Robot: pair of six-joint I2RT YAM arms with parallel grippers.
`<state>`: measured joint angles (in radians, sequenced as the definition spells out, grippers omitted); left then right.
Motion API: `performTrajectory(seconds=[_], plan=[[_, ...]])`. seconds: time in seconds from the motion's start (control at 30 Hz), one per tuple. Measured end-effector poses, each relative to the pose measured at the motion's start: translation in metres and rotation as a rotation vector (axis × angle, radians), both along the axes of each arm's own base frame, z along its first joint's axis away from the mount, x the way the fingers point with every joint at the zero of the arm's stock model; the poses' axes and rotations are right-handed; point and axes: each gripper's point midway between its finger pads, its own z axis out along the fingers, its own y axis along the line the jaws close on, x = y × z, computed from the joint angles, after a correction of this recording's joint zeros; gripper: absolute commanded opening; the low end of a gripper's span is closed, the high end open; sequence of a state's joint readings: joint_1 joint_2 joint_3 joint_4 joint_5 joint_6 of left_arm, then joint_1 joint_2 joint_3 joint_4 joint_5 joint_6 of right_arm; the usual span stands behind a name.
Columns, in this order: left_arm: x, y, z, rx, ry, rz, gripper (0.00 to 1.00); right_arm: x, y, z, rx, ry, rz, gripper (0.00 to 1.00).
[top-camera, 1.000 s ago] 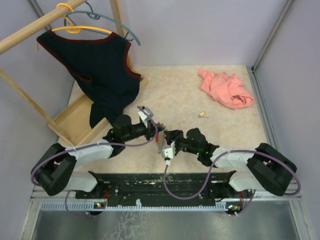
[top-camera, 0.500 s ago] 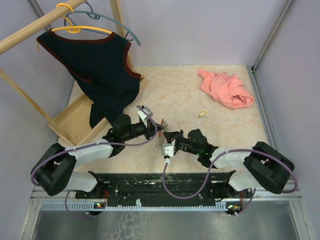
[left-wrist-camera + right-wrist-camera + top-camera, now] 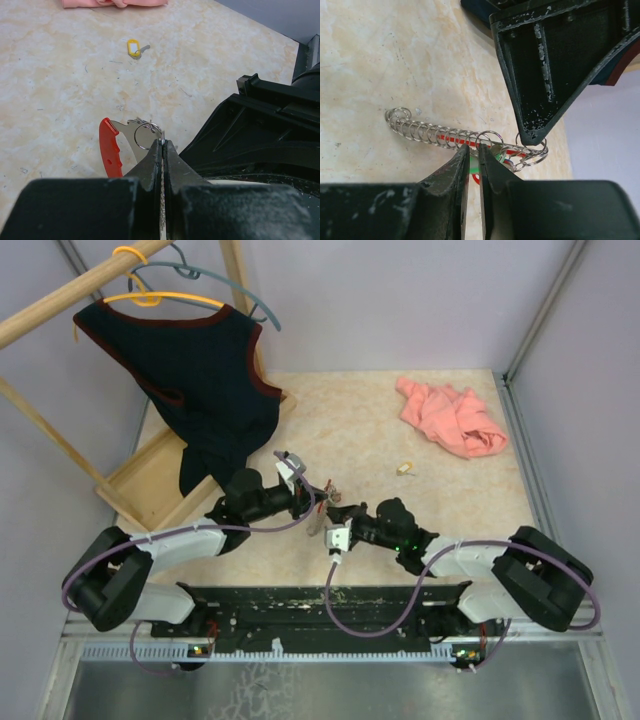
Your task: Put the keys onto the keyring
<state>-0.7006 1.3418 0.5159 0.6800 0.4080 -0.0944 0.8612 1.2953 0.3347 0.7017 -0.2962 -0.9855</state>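
Little differs from a second ago: the right gripper (image 3: pixel 474 150) has crept slightly farther in. The left gripper (image 3: pixel 162 144) stays clamped on a small ring of the red-tagged, silvery chain-like keyring (image 3: pixel 427 131), at the near middle of the beige marbled desk (image 3: pixel 60 75). The right gripper's jaws stand a sliver apart at the chain, and I cannot tell whether they pinch it.

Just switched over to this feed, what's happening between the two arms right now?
Both arms are working on the keyring. The left gripper is shut on a small ring at one end of it, with what looks like a red-headed key right beside. The right gripper is at the coiled strip with its jaws almost closed; whether it actually grips is unclear. A yellow-tagged key lies loose on the table, not yet on the ring.
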Motion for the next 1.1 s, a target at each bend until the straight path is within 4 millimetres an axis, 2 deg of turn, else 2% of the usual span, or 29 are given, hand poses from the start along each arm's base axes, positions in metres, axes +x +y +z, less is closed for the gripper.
performTrajectory(seconds=[0.47, 1.1], plan=[[-0.001, 0.000, 0.000, -0.002, 0.004, -0.003, 0.00, 0.006, 0.002, 0.008, 0.054, 0.008, -0.032, 0.15], [-0.001, 0.000, -0.002, 0.001, 0.013, -0.003, 0.00, 0.009, 0.003, -0.004, 0.053, 0.044, -0.035, 0.17]])
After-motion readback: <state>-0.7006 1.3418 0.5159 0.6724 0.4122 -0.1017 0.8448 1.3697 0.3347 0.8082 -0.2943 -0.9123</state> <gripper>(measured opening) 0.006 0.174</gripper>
